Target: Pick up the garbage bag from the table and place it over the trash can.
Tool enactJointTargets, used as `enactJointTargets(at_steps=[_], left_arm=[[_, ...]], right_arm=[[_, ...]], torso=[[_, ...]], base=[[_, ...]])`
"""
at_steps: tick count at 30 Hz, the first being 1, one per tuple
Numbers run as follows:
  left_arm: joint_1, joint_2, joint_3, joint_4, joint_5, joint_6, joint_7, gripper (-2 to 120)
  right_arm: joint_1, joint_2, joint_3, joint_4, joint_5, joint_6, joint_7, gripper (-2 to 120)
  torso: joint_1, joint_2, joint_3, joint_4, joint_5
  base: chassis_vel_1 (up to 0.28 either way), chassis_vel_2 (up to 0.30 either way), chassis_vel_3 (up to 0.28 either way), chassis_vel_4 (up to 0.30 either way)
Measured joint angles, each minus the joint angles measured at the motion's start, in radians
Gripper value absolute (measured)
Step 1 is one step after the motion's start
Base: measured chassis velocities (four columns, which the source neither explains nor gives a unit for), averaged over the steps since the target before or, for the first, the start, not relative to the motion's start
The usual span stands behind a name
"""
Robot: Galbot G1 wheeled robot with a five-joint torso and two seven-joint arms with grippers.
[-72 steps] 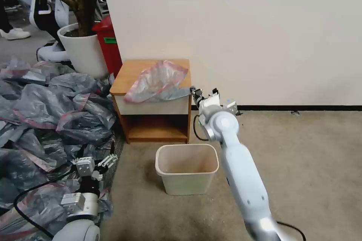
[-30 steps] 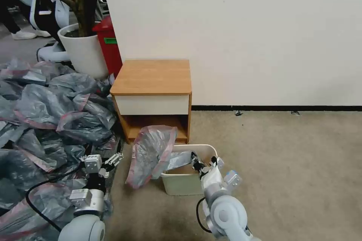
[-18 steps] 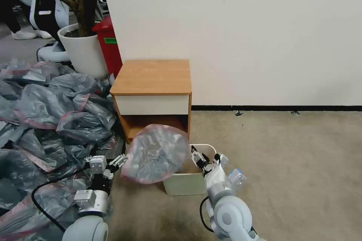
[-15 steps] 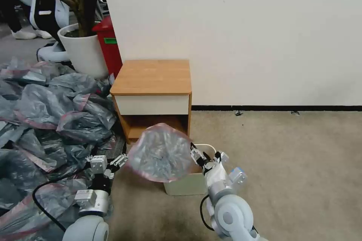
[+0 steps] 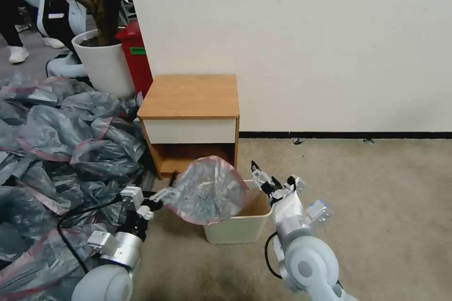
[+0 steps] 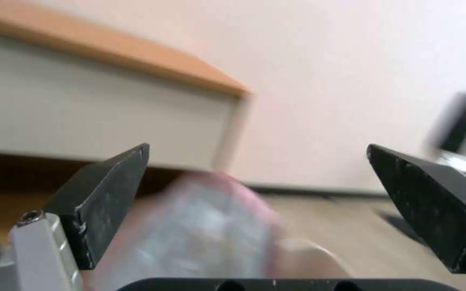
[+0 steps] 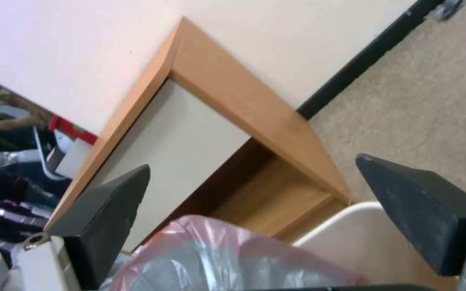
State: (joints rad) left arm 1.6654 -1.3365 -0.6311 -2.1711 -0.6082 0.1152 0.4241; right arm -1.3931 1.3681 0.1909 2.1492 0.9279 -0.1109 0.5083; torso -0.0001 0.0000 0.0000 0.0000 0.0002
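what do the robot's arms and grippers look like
Both arms are smooth, rounded pale blue-white shells with grey joint discs. The left gripper and right gripper have silver-white blocky bodies and dark wedge-shaped fingers. A black cable loops beside each arm.

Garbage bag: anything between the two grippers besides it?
No. In the head view the garbage bag spans from the left gripper toward the right gripper, over the trash can.

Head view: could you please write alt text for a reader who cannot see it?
A grey garbage bag balloons over the beige trash can, with the open left hand and open right hand on either side, before the wooden table.
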Motion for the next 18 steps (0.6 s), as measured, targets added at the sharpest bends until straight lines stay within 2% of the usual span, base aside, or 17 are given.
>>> enactJointTargets(at_steps=[1, 6, 9, 10, 12, 13, 16, 17, 18], left_arm=[[-0.005, 0.007, -0.004, 0.003, 0.005, 0.109, 0.07, 97], [-0.026, 0.006, 0.031, 0.019, 0.035, 0.166, 0.042, 93], [-0.045, 0.008, 0.067, 0.025, 0.058, 0.197, -0.027, 93], [-0.045, 0.008, 0.067, 0.025, 0.058, 0.197, -0.027, 93], [-0.06, 0.016, 0.09, 0.02, 0.063, 0.24, -0.132, 93], [-0.06, 0.016, 0.09, 0.02, 0.063, 0.24, -0.132, 93], [-0.073, 0.024, 0.103, 0.012, 0.066, 0.302, -0.243, 92], [-0.073, 0.024, 0.103, 0.012, 0.066, 0.302, -0.243, 92], [-0.078, 0.028, 0.109, 0.012, 0.066, 0.331, -0.275, 92]], right_arm=[[-0.007, -0.004, 0.016, 0.011, 0.005, -0.001, 0.002, 98], [-0.015, 0.0, 0.024, 0.018, 0.007, -0.002, 0.002, 98], [-0.023, 0.003, 0.027, 0.021, 0.006, -0.002, 0.003, 98], [-0.023, 0.003, 0.027, 0.021, 0.006, -0.002, 0.003, 98], [-0.029, 0.003, 0.032, 0.023, 0.005, -0.002, 0.002, 98], [-0.029, 0.003, 0.032, 0.023, 0.005, -0.002, 0.002, 98], [-0.033, 0.003, 0.036, 0.023, 0.004, -0.002, 0.003, 98], [-0.033, 0.003, 0.036, 0.023, 0.004, -0.002, 0.003, 98], [-0.034, 0.004, 0.036, 0.022, 0.002, -0.002, 0.002, 98]], torso=[[0.0, 0.0, 0.0, 0.0001, -0.0001], [0.0, 0.0, 0.0, 0.0, -0.0002], [0.0, 0.0, 0.0, 0.0, -0.0002], [0.0, 0.0, 0.0, 0.0, -0.0002], [0.0, 0.0, 0.0, 0.0, -0.0003], [0.0, 0.0, 0.0, 0.0, -0.0003], [0.0, 0.0, 0.0, 0.0, -0.0002], [0.0, 0.0, 0.0, 0.0, -0.0002], [0.0, 0.0, 0.0, 0.0001, -0.0002]], base=[[0.0, 0.0, 0.0, 0.0], [0.0, 0.0, 0.0, 0.0], [0.0, 0.0, 0.0, 0.0], [0.0, 0.0, 0.0, 0.0], [0.0, 0.0, 0.0, 0.0], [0.0, 0.0, 0.0, 0.0], [0.0, 0.0, 0.0, 0.0], [0.0, 0.0, 0.0, 0.0], [0.0, 0.0, 0.0, 0.0]])
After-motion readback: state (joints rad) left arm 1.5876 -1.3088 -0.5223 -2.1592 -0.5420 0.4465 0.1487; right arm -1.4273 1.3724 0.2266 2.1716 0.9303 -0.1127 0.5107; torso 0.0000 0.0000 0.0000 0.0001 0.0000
